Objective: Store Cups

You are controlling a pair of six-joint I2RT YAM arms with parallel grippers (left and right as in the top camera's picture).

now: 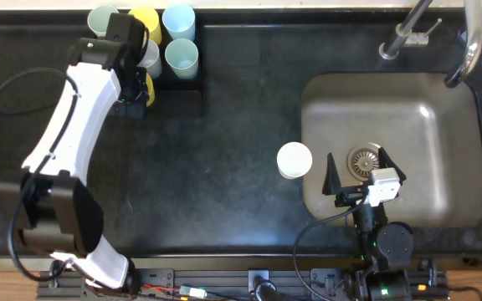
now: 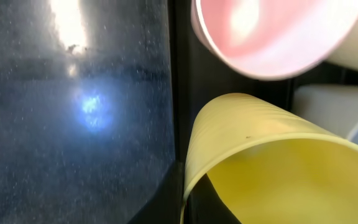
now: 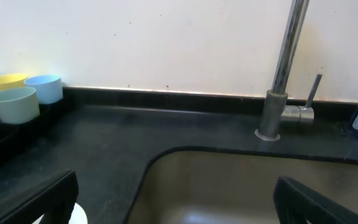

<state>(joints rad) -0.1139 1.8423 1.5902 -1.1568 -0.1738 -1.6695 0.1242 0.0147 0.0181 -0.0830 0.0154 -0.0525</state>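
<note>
Holds a yellow cup [image 2: 272, 143] at the black tray [image 1: 182, 94] of cups, at the counter's far left.
Pinches the cup's rim between the closed-in fingers of the left gripper [image 2: 184, 199], cup tilted, close to a pink cup [image 2: 272, 31]. Hangs the right gripper [image 1: 364, 174] over the sink [image 1: 442, 100], fingers spread wide, gripping nothing. Has a white cup [image 1: 294, 160] standing on the dark counter [image 1: 224, 184], just beside the sink's left rim.

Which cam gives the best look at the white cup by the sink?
Top view: the white cup stands whole on the counter beside the sink. Right wrist view catches just a sliver of it beside the left claw. Left wrist view faces the yellow cup and pink cup instead.
</note>
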